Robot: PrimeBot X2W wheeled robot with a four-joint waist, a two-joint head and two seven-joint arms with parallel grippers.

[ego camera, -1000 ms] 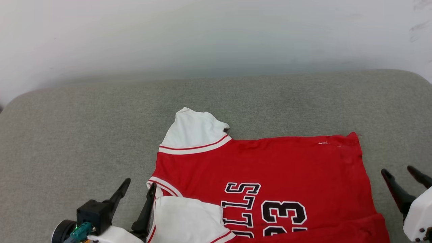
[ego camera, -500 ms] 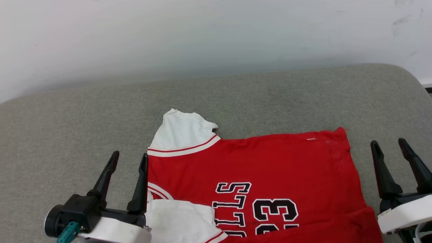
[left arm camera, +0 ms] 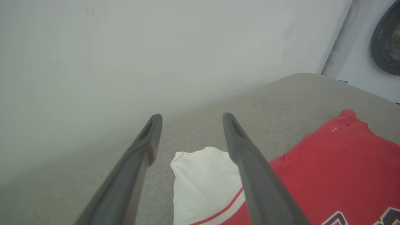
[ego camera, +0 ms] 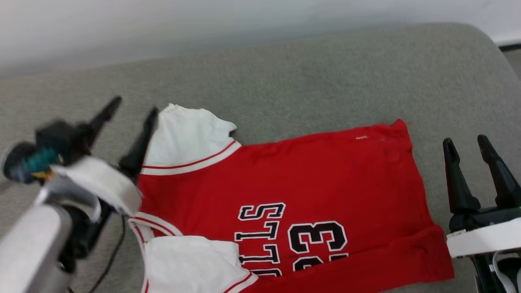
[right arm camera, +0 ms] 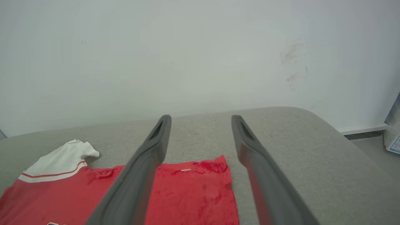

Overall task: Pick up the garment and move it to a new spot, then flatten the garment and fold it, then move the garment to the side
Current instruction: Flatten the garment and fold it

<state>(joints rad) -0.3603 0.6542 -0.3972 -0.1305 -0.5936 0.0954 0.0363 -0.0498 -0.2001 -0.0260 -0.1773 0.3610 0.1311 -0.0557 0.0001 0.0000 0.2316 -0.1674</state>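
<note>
The garment (ego camera: 285,175) is laid lengthwise between the left gripper (ego camera: 136,104) (nearer, at its far sleeve (ego camera: 183,134)) and the right gripper (ego camera: 465,140), both with jaws spread.

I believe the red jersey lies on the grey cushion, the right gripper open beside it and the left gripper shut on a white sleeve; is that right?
Not quite: the left gripper is open, holding nothing; the left wrist view shows the white sleeve lying free beyond its fingers.

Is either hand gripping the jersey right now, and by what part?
Nothing is held. The left hand is open by the jersey at its far white sleeve; the right hand is open beside the hem.
</note>
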